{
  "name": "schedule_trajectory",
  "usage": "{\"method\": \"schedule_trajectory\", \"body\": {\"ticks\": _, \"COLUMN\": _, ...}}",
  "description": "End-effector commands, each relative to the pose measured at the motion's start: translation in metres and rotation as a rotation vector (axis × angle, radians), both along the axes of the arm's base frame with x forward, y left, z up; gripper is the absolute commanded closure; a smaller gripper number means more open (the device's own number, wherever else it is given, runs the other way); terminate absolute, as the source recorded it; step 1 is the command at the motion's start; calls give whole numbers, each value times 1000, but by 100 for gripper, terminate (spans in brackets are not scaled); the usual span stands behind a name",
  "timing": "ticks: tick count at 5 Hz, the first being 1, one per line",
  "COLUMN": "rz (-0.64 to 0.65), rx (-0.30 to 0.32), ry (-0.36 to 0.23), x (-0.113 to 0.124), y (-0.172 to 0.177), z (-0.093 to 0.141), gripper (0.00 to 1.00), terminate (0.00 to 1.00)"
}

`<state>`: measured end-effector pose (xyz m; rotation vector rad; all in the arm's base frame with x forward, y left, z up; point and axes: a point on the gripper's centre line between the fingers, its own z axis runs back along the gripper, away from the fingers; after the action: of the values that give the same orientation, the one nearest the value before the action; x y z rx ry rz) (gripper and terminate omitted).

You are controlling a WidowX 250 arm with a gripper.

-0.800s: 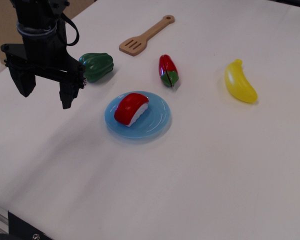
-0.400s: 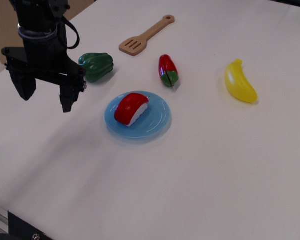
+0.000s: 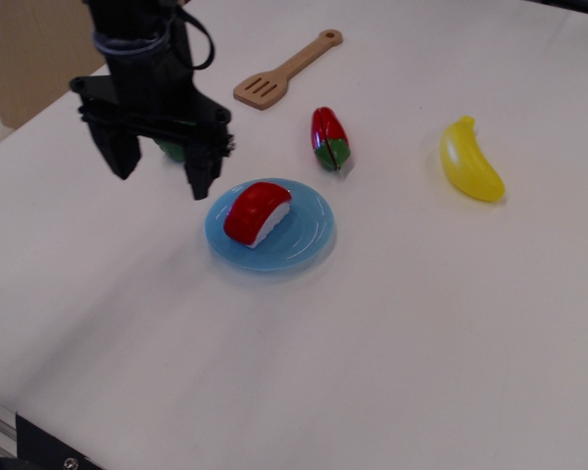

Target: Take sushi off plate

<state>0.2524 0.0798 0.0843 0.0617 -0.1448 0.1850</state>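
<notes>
Since the earlier frame, the gripper (image 3: 162, 168) has swung right from the frame's left edge toward the plate (image 3: 309, 238). Its fingers hang spread wide, empty, probably to straddle the sushi (image 3: 256, 211), which lies at the plate's centre-left. A green toy, likely a pepper (image 3: 172, 151), is mostly hidden behind it.

I saw bare white table (image 3: 392, 333) on the near and right sides of the round light blue plastic plate (image 3: 309, 235). The black gripper (image 3: 160, 171) crowded its left edge, and the red-and-green split toy pepper (image 3: 328, 138) lay just behind.
</notes>
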Motion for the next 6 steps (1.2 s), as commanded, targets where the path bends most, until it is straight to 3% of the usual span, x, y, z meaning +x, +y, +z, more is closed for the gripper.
{"method": "schedule_trajectory", "body": {"ticks": 1, "rz": -74, "rx": -29, "ry": -24, "x": 30, "y": -21, "z": -8, "gripper": 0, "terminate": 0}}
{"method": "schedule_trajectory", "body": {"ticks": 5, "rz": -77, "rx": -3, "ry": 29, "x": 57, "y": -32, "z": -52, "gripper": 0, "terminate": 0}}
{"method": "schedule_trajectory", "body": {"ticks": 6, "rz": -68, "rx": -8, "ry": 35, "x": 58, "y": -31, "z": -58, "gripper": 100, "terminate": 0}}
